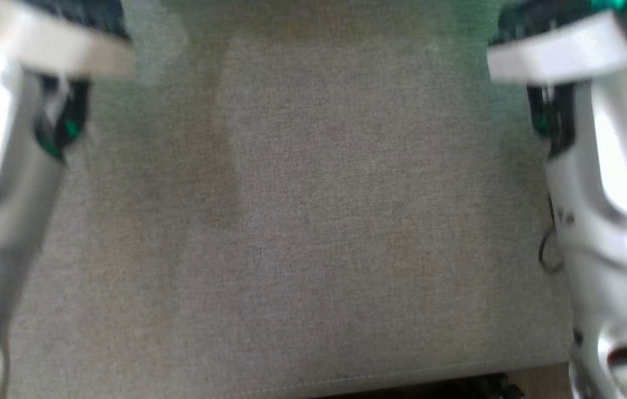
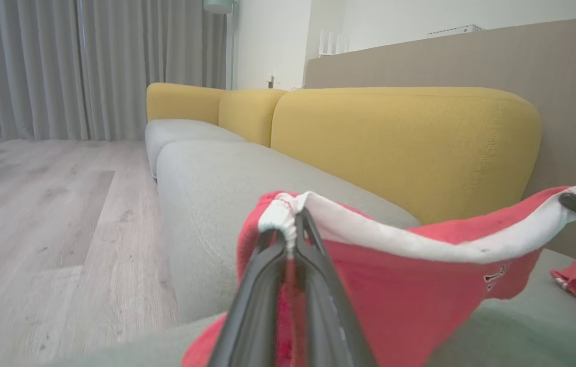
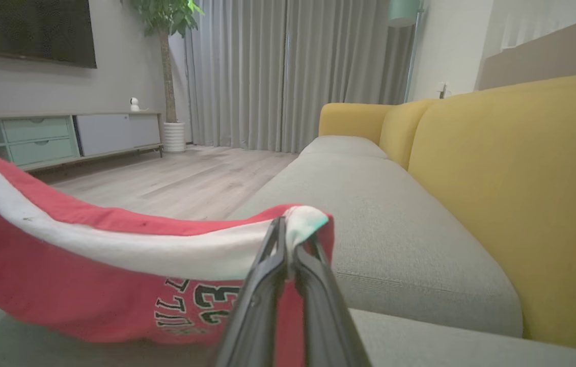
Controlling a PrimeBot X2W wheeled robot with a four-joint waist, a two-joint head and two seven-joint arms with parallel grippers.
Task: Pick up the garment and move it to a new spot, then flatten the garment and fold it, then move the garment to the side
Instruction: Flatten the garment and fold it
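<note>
left gripper [image 2: 296, 219] — pinches garment [image 3: 89, 285] | right gripper [image 3: 285, 227] — likewise | print "23", rest unreadable

Head view close above seat [image 1: 313, 221]; wrist views low along sofa [image 2: 405, 142], sharing garment [image 3: 89, 265]

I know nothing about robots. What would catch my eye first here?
A red garment with white trim hangs stretched between the left end effector and the right end effector, each shut on a trim corner. Below it lies the grey sofa seat, with mustard-yellow back cushions behind.
</note>
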